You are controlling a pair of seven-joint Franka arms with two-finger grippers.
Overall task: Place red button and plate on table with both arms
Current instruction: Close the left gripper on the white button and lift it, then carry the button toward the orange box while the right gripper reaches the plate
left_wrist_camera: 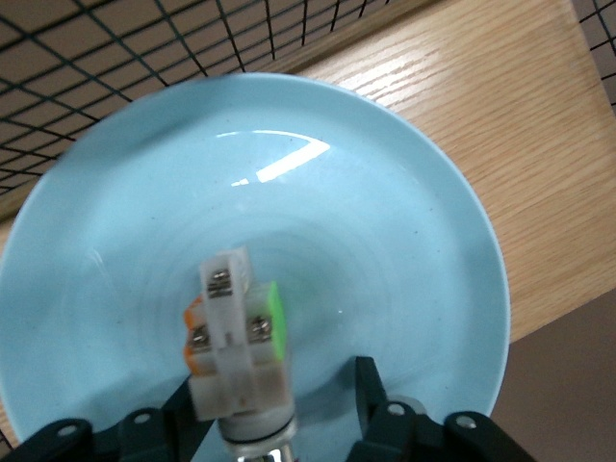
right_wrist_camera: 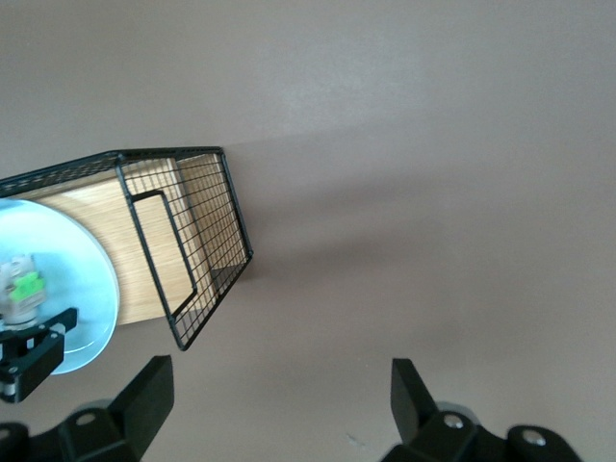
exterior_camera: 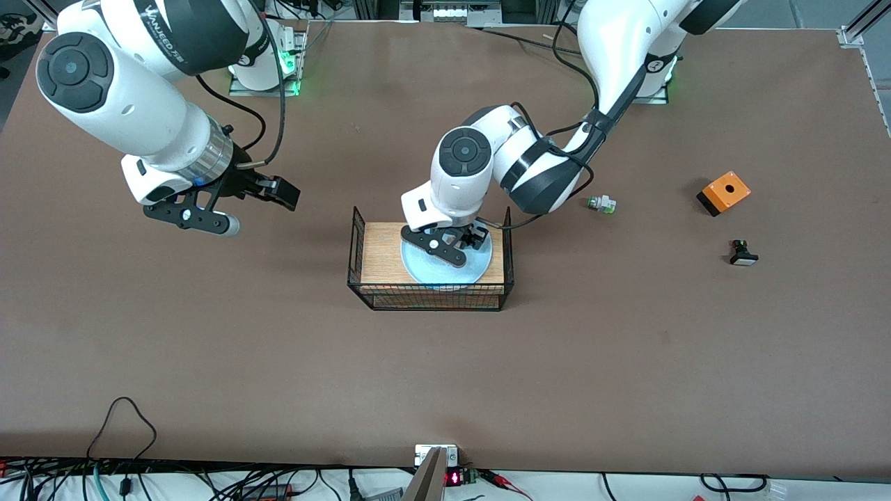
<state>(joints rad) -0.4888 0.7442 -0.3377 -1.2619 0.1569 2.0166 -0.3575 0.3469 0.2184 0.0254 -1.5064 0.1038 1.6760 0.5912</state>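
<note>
The light blue plate [exterior_camera: 423, 272] lies on the wood-topped wire rack [exterior_camera: 379, 250] at the middle of the table [exterior_camera: 626, 348]. In the left wrist view a small whitish button part [left_wrist_camera: 239, 337] with green and orange bits rests in the plate [left_wrist_camera: 385, 192]; its cap end is hidden at the picture's edge. My left gripper [exterior_camera: 456, 243] is low over the plate, its jaws [left_wrist_camera: 277, 385] open around the part, one finger [left_wrist_camera: 371, 390] clear of it. My right gripper [exterior_camera: 257, 209] hangs open and empty over bare table toward the right arm's end. The right wrist view [right_wrist_camera: 279, 404] shows the plate [right_wrist_camera: 67, 269] too.
A whitish part with a green cap [exterior_camera: 601, 204], an orange box [exterior_camera: 724, 193] and a black part with a white cap [exterior_camera: 743, 252] lie on the table toward the left arm's end. The rack has raised black wire sides [right_wrist_camera: 192, 241].
</note>
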